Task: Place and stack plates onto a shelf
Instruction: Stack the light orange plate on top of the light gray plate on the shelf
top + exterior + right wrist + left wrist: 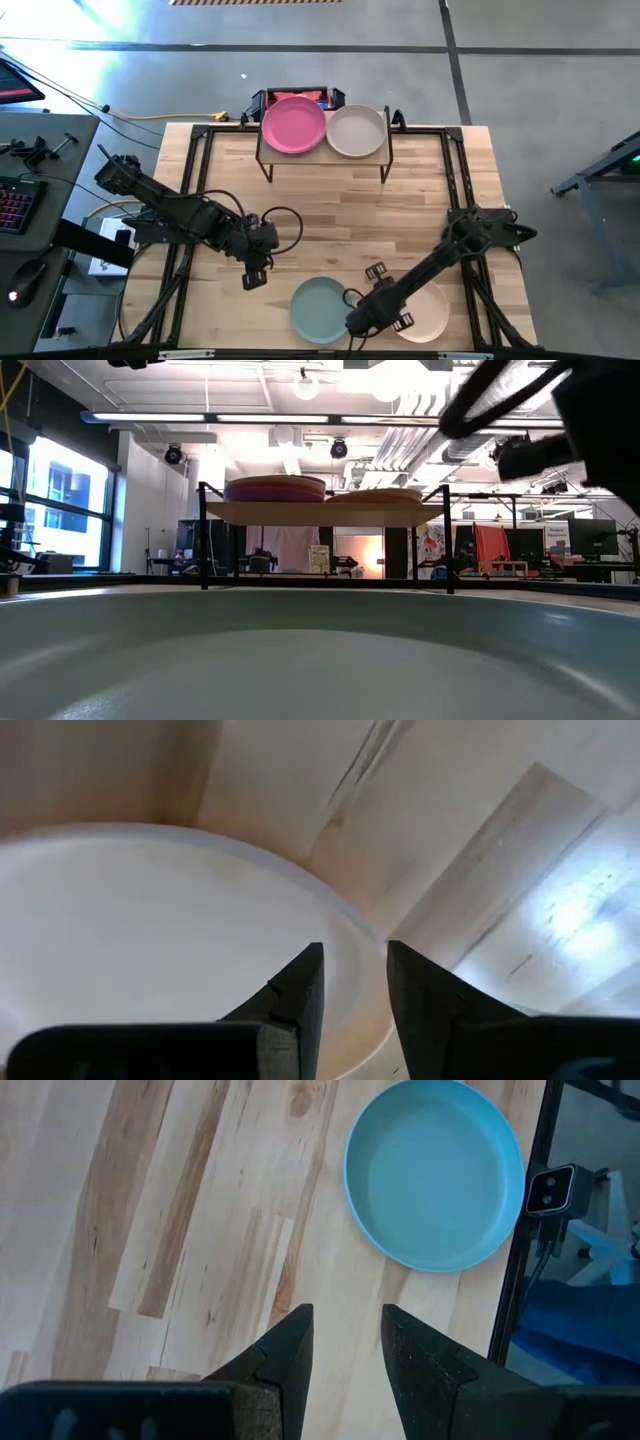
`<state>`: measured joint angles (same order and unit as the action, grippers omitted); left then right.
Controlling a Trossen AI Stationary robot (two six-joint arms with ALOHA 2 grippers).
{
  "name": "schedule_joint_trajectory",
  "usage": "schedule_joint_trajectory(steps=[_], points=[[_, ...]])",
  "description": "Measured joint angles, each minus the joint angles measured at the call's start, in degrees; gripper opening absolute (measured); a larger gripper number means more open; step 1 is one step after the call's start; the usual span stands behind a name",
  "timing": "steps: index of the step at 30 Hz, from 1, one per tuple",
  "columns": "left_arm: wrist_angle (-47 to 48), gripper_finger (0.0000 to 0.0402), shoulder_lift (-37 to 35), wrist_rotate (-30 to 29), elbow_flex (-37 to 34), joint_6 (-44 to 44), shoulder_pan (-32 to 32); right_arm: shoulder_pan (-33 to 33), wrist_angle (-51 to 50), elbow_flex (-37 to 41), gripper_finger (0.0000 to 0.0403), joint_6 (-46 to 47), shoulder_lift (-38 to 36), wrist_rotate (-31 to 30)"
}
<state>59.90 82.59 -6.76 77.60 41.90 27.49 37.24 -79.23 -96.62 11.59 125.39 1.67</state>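
I hold the right gripper [372, 318], fingers slightly parted and grasping nothing, over the cream plate [428, 312] at lower right; the left gripper [254, 277], likewise parted, waits mid-left; a shallow rim pinch could slip before the shelf [322, 152].

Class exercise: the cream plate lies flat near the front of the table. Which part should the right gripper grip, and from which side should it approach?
Probably the raised rim of the cream plate, from above. It is shallow and lies flat on the table, so only the thin edge fits between two fingers. The right gripper hangs over that rim, slightly open, one finger inside the edge and one outside.
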Motion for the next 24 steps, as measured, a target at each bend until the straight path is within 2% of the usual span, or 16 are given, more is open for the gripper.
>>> schedule_joint_trajectory(steps=[18, 21, 24], points=[[-0.02, 0.0110, 0.02, -0.11, 0.00, 0.03, -0.02, -0.96, -0.34, 0.00, 0.0086, 0.18, 3.08, -0.23], [-0.02, 0.0110, 0.02, -0.11, 0.00, 0.03, 0.00, -1.65, -0.11, 0.00, 0.0066, 0.23, 3.10, -0.47], [-0.05, 0.0110, 0.02, -0.09, 0.00, 0.03, 0.00, -2.30, -0.12, 0.00, 0.0030, -0.04, 3.08, -1.02]])
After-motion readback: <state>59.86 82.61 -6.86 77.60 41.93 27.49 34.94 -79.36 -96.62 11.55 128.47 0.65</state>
